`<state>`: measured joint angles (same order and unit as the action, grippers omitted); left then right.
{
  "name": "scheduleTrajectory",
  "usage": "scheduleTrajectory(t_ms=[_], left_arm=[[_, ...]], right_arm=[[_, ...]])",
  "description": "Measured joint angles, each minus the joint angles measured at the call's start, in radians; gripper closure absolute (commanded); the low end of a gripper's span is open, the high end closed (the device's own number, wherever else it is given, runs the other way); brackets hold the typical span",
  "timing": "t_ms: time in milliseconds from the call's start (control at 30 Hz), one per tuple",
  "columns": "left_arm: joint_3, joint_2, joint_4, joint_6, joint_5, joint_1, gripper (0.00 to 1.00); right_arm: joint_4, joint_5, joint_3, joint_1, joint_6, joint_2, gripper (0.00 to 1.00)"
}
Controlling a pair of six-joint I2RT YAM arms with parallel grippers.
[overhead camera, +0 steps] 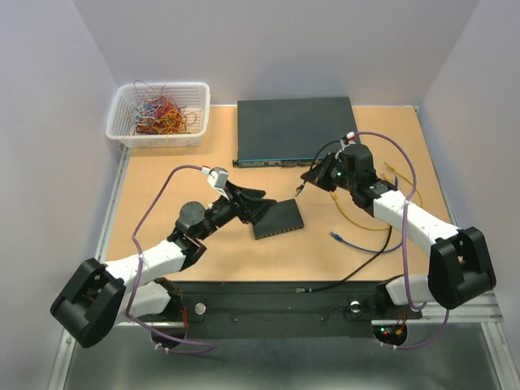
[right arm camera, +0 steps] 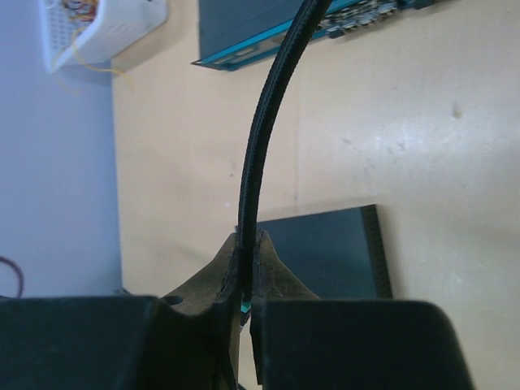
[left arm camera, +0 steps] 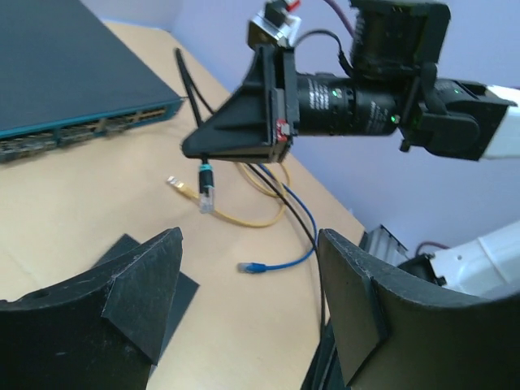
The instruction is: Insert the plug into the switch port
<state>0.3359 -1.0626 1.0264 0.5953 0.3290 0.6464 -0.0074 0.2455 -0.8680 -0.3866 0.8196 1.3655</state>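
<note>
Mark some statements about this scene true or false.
1. The right gripper is shut on the black cable. True.
2. The plug is seated in a port of the large switch. False: it hangs in the air below the right gripper, clear of the large switch.
3. The left gripper stands open. True.
4. The white basket is empty. False: it holds a tangle of coloured wires.
5. The small switch is stacked on the large switch. False: it lies on the table, apart from it, near the left gripper.
</note>
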Motion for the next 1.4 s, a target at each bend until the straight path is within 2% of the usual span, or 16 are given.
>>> scheduleTrajectory(t_ms=[100,267,700,867,1033,1167,1200,1233,1267,1400], left_arm=[[0.002,-0.064,0.068,-0.003,0.006,0.052,0.24],[0.029,-0.160,0.085,-0.032,-0.023,0.110,0.24],[0.164,-0.312,0.061,-0.096,-0.112,0.165,0.23],[0.235,-0.380,0.031,-0.114,-0.126,0.180,0.33],[0.258,-0.427,0.005,-0.127,-0.136,0.201,0.50],[0.258,-0.430,-0.008,-0.135,-0.150,0.216,0.78],[0.258,-0.430,-0.018,-0.141,-0.159,0.216,0.92],[0.258,-0.430,-0.026,-0.142,-0.167,0.215,0.97],[0.258,-0.430,-0.032,-0.144,-0.175,0.212,1.00],[0.271,-0.406,-0.105,-0.187,-0.178,0.217,1.00]], right_arm=[[0.034,0.044,0.002,0.000,0.024,-0.012,0.99],[0.060,0.104,0.002,0.000,0.046,-0.023,1.00],[0.085,0.185,0.034,0.000,0.053,-0.056,0.99],[0.088,0.201,0.034,0.000,0.060,-0.056,1.00],[0.088,0.211,0.034,0.000,0.063,-0.057,1.00],[0.088,0.217,0.034,0.000,0.064,-0.058,1.00],[0.089,0.219,0.034,0.000,0.064,-0.058,1.00],[0.089,0.219,0.034,0.001,0.063,-0.063,1.00],[0.090,0.219,0.035,0.002,0.063,-0.065,0.99],[0.098,0.222,0.055,0.002,0.055,-0.077,0.99]])
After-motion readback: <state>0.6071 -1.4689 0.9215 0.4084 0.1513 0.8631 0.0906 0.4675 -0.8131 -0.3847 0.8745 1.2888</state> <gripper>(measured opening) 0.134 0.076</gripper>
